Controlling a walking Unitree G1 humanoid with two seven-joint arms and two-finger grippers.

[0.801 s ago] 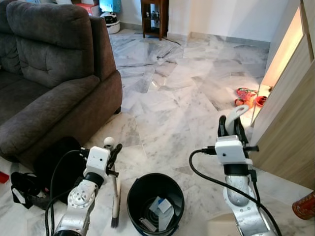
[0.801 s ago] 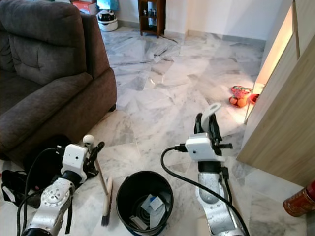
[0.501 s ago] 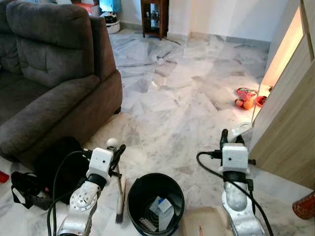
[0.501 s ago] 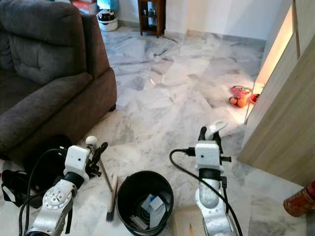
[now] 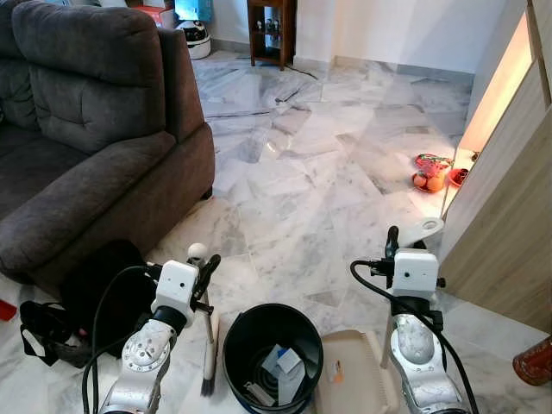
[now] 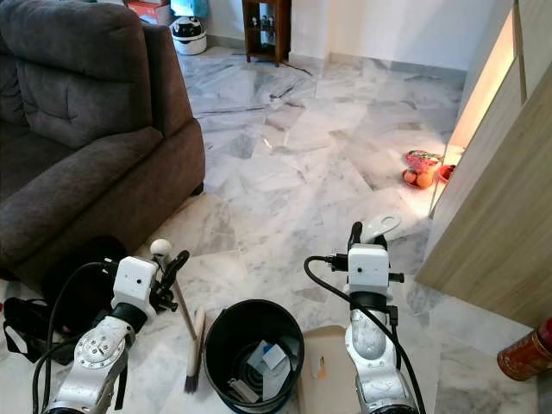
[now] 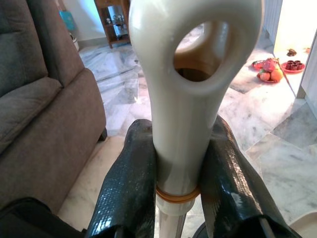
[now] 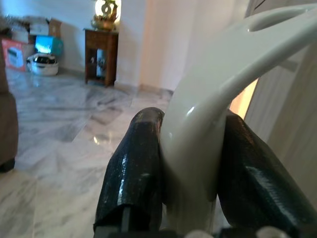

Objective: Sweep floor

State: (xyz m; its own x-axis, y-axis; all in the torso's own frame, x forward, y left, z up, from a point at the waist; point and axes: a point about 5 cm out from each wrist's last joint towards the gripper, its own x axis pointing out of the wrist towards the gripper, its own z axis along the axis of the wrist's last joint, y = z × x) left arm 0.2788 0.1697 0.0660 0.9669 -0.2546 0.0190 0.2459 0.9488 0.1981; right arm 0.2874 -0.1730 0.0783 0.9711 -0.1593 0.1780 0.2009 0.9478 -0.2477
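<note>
Head cams give me the layout: dark grey fabric sofa [image 5: 95, 129] on the left, white marble tile floor [image 5: 293, 164] ahead, round black plastic bin [image 5: 272, 349] with paper scraps between my arms. Left gripper [image 5: 205, 269] is raised high left of the bin, forearm angled up and forward, fingers pinching the cream plastic handle of the long-handled broom [image 5: 207, 345]; the broom hangs nearly upright with its dark bristles at the floor just left of the bin. The left wrist cam adds what the head cams can't resolve: both black fingers [image 7: 130, 188] pressed against the handle just below its oval hanging hole, an orange band under the grip. Right gripper [image 5: 405, 241] is raised right of the bin, pointing level forward, clamped on the cream dustpan handle [image 8: 218, 109]; right wrist cam confirms fingers tight on either side of it. From the head cams the beige dustpan tray [image 5: 354, 375] sits low, just beside the bin, with a small orange scrap on it. Light wood cabinet [image 5: 509, 216] on the far right.
</note>
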